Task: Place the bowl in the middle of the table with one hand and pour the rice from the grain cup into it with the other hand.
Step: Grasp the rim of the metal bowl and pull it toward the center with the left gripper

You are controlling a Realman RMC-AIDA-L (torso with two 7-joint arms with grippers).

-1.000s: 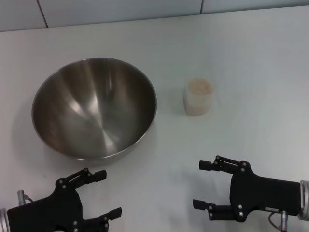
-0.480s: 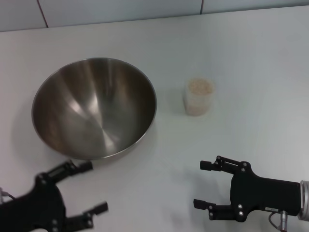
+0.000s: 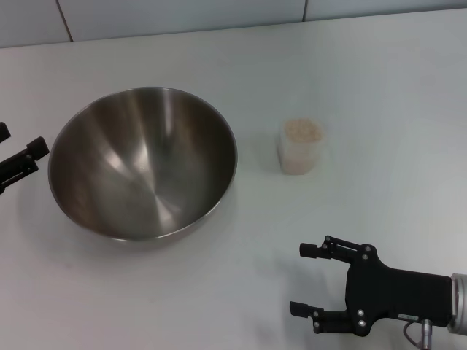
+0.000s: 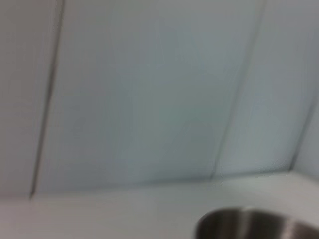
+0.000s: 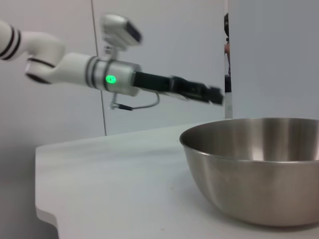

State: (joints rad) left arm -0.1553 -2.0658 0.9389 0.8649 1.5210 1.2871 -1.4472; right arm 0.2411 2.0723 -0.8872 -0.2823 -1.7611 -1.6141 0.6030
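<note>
The steel bowl point(image 3: 142, 164) stands empty on the white table point(image 3: 241, 240), left of the middle. It also shows in the right wrist view point(image 5: 259, 169), and its rim shows in the left wrist view point(image 4: 254, 224). The translucent grain cup point(image 3: 299, 149) stands upright to the bowl's right, full of beige rice point(image 3: 301, 131). My left gripper point(image 3: 18, 144) is open at the far left, just outside the bowl's left rim; the right wrist view shows it hovering above rim height point(image 5: 209, 94). My right gripper point(image 3: 306, 281) is open and empty, low near the front, below the cup.
A grey panelled wall point(image 3: 182, 14) runs behind the table's far edge. The table's left edge shows in the right wrist view point(image 5: 50, 214). The white left arm point(image 5: 75, 67) reaches in over the table beside the bowl.
My left gripper has swung from the front edge below the bowl up and out to the bowl's left side. The right gripper, bowl and cup have hardly moved.
</note>
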